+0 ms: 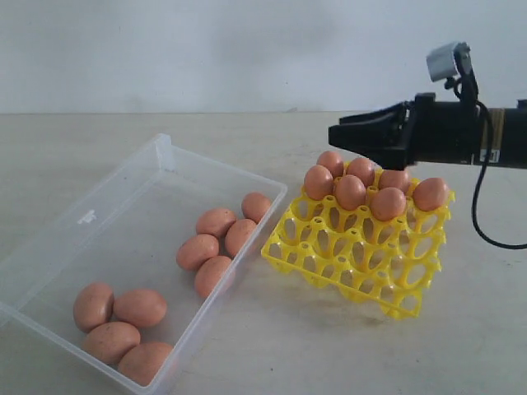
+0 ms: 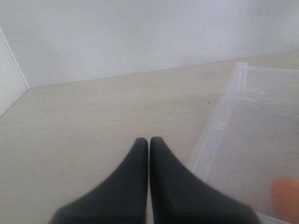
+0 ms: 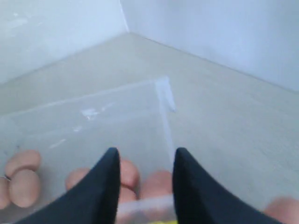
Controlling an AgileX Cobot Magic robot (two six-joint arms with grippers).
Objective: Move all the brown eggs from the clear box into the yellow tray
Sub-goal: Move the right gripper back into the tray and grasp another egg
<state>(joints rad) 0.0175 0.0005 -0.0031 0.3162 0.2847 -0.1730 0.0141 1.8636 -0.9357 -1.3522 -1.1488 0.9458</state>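
The clear box (image 1: 123, 222) lies at the left with several brown eggs in it, one cluster near its right wall (image 1: 216, 222) and another at its near end (image 1: 140, 308). The yellow tray (image 1: 354, 255) stands right of the box, looks tilted, and carries several brown eggs (image 1: 351, 191) in its far cups. My right gripper (image 1: 338, 136) hovers over the tray's far eggs, pointing toward the box, open and empty (image 3: 145, 151). Beyond its fingers are the box (image 3: 93, 126) and its eggs (image 3: 156, 184). My left gripper (image 2: 149, 140) is shut on nothing, beside the box's corner (image 2: 219, 126).
The tray's near cups (image 1: 387, 288) hold nothing. A black cable (image 1: 482, 222) hangs from the right arm past the tray's right side. Bare tabletop (image 1: 296, 346) lies in front of the tray. A pale wall (image 1: 206, 49) backs the table.
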